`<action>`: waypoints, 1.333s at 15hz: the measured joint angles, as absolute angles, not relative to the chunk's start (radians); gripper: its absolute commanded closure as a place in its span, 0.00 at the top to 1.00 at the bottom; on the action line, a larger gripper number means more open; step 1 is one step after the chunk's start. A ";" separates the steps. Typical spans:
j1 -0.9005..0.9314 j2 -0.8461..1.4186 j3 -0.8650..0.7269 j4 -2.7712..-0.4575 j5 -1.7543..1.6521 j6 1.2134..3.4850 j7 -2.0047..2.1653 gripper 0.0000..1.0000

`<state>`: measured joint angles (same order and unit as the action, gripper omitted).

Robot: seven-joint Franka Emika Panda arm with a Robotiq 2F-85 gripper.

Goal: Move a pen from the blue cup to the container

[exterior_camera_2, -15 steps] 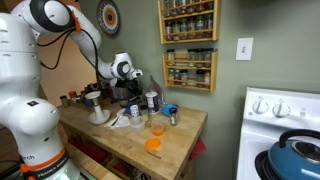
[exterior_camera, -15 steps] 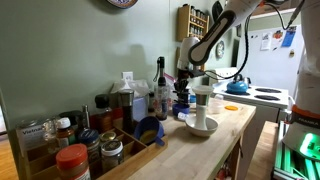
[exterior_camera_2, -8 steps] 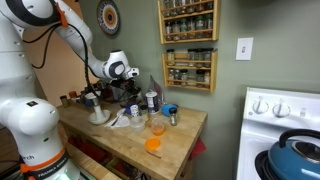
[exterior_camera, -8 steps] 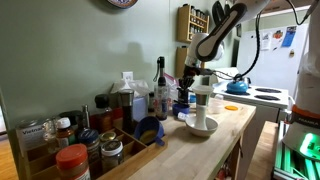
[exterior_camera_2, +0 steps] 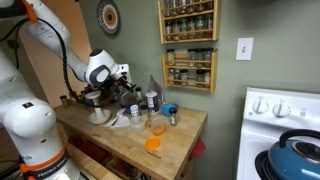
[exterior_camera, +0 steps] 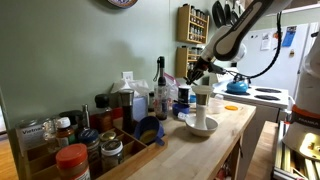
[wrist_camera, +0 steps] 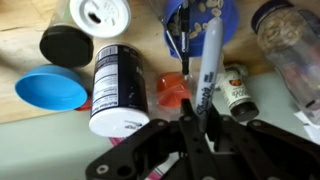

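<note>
In an exterior view: my gripper (exterior_camera: 199,70) has lifted off the small dark-blue cup (exterior_camera: 182,101), beside the tall white cylindrical container (exterior_camera: 202,108); extraction judged done, drop remaining. In an exterior view: wooden butcher-block counter (exterior_camera_2: 180,135), green wall (exterior_camera_2: 265,25), spice racks (exterior_camera_2: 188,20). Wrist view: fingers clamped on slim grey pen (wrist_camera: 208,60), above the cup.

We see a sage-green wall (exterior_camera_2: 270,20) carrying two wooden spice racks (exterior_camera_2: 190,68) and a white switch plate (exterior_camera_2: 243,49). Below stands a butcher-block counter (exterior_camera_2: 187,128), with a white stove (exterior_camera_2: 283,106) nearby.
</note>
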<state>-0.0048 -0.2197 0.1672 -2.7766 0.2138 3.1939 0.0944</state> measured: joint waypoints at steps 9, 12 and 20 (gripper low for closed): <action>-0.270 -0.201 0.245 -2.758 0.209 3.209 0.154 0.04; -0.497 -0.184 0.342 -2.758 0.205 3.185 0.182 0.04; -0.710 -0.175 0.531 -2.752 0.215 3.204 0.262 0.04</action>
